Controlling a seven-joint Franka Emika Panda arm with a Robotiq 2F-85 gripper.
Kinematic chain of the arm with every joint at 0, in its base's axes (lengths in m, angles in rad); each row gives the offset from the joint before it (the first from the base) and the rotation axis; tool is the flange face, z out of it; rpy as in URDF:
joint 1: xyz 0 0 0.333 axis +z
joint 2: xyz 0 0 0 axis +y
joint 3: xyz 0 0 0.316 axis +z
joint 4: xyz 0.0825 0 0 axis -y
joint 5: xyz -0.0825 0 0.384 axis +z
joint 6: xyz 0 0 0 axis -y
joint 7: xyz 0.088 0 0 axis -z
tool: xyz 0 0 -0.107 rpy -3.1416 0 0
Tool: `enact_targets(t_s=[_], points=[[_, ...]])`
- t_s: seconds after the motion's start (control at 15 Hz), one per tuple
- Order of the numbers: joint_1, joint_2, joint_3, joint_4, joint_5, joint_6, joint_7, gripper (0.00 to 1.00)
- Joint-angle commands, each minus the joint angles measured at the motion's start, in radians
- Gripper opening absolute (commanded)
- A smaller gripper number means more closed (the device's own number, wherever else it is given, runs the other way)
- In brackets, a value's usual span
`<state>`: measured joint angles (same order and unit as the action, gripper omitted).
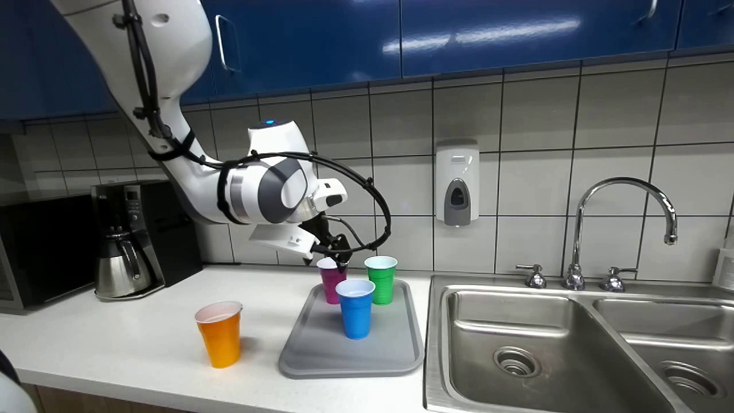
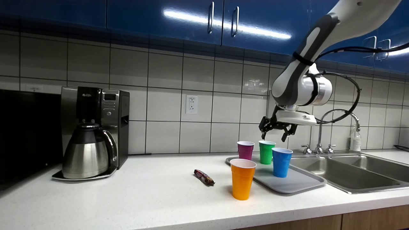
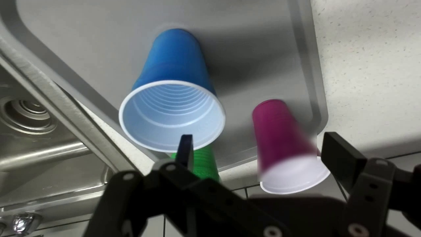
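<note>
Gray tray (image 1: 355, 360) holding blue cup (image 2: 281, 164), green cup (image 2: 266, 155), purple cup (image 2: 245, 151); pincer (image 2: 273, 139) spread above.

Glossy, off-white, dark-grouted wall tiles (image 2: 198, 75) are seen across the back. Above them, glossy blue cabinets (image 1: 304, 51) are mounted, streaked with reflected white light (image 2: 262, 31). A speckled white countertop (image 2: 137, 195) is fronted by brown wood-toned panels (image 2: 377, 217), and a stainless-steel double-basin sink (image 1: 438, 344) is set into it. A white rectangular power outlet (image 2: 191, 104) and a white-and-grey oblong soap dispenser (image 1: 457, 172) are fixed to the tiles.
</note>
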<state>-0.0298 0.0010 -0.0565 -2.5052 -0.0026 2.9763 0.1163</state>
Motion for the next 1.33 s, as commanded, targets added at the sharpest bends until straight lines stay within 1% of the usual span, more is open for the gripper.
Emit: enact_targets(t_s=[0.0,0.2,0.73,1.27], points=[[-0.008,0.074,-0.018,0.069,-0.058,-0.005,0.023,1.00],[0.002,0.122,-0.036,0.103,-0.080,-0.012,0.029,1.00],[0.020,0.226,-0.043,0.182,-0.059,-0.032,0.014,1.00],[0.028,0.260,-0.051,0.204,-0.057,-0.037,0.011,1.00]])
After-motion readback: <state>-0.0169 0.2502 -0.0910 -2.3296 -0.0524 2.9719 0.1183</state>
